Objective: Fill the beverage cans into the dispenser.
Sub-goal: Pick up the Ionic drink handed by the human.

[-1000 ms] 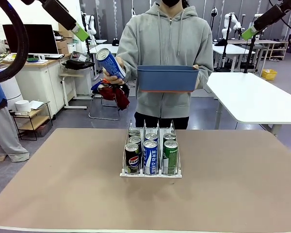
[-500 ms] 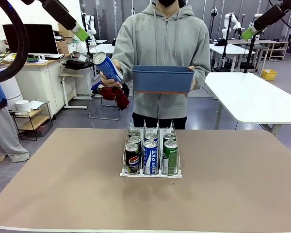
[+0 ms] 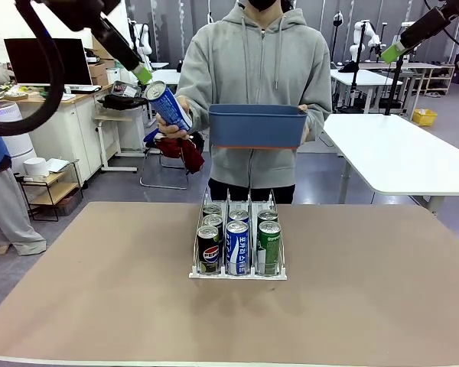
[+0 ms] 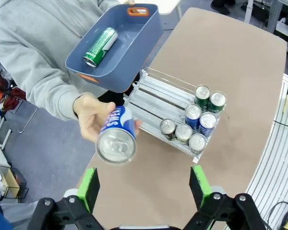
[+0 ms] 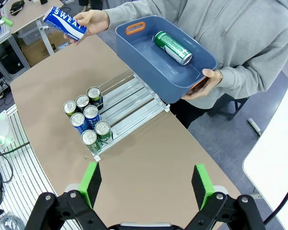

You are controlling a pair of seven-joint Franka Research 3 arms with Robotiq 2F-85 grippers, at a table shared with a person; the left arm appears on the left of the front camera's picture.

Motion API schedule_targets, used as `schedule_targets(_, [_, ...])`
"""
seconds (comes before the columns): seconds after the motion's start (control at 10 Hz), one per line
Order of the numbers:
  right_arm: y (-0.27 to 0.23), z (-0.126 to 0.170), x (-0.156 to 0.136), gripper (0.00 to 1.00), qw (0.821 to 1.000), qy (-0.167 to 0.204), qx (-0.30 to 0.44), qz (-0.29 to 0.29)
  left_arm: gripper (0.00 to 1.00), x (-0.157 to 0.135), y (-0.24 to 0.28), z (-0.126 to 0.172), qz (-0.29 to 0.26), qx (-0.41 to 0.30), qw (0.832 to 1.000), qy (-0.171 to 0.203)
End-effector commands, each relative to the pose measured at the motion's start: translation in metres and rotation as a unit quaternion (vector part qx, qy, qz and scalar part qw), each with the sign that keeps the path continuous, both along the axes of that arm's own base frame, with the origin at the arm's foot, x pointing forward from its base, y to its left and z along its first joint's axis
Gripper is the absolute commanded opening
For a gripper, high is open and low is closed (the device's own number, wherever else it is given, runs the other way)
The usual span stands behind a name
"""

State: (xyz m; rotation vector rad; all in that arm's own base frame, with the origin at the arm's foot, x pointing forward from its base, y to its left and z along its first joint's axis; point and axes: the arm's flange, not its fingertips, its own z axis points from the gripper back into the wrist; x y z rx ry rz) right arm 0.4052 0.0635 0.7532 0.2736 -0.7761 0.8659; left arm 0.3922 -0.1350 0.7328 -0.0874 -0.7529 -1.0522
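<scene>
The dispenser [image 3: 237, 276] stands mid-table with several beverage cans [image 3: 236, 246] lined up at its front; its rear lanes [image 4: 151, 93] [image 5: 132, 100] are bare. A person across the table holds out a blue can [image 3: 168, 105] [image 4: 116, 137] [image 5: 65, 22] in one hand. The other hand carries a blue bin [image 3: 258, 126] with a green can [image 4: 100, 46] [image 5: 173, 47] lying in it. My left gripper [image 3: 138, 69] [image 4: 144, 187] is open, high up, just short of the blue can's silver top. My right gripper [image 3: 394, 52] [image 5: 146, 184] hangs open, high at the right.
The brown table [image 3: 99, 306] has bare room on both sides of the dispenser. Behind the person are a white table [image 3: 398, 153] at the right, a desk with a monitor [image 3: 50, 65] at the left and a chair with clothes [image 3: 176, 153].
My left gripper has swung right and down towards the blue can. The person has shifted the can and the bin slightly left. The right gripper has not moved.
</scene>
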Motion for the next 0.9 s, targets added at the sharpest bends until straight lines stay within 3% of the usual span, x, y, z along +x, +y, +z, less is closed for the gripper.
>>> schedule_targets(0.0, [0.000,-0.001,-0.001,1.00,1.000,0.001,0.000,0.001,1.00,0.015,0.000,-0.005,-0.022,0.001,1.000,-0.013])
schedule_targets(0.3, [0.000,-0.001,-0.001,1.00,1.000,0.001,0.000,0.001,1.00,0.038,0.004,-0.011,-0.029,-0.017,0.999,0.011])
schedule_targets(0.4, [0.000,-0.001,-0.001,1.00,1.000,0.001,0.000,0.001,1.00,0.028,-0.005,-0.015,-0.008,0.003,1.000,-0.001])
schedule_targets(0.8, [0.000,-0.001,-0.001,1.00,1.000,0.001,0.000,0.001,1.00,0.032,-0.008,-0.013,-0.014,-0.002,1.000,0.000])
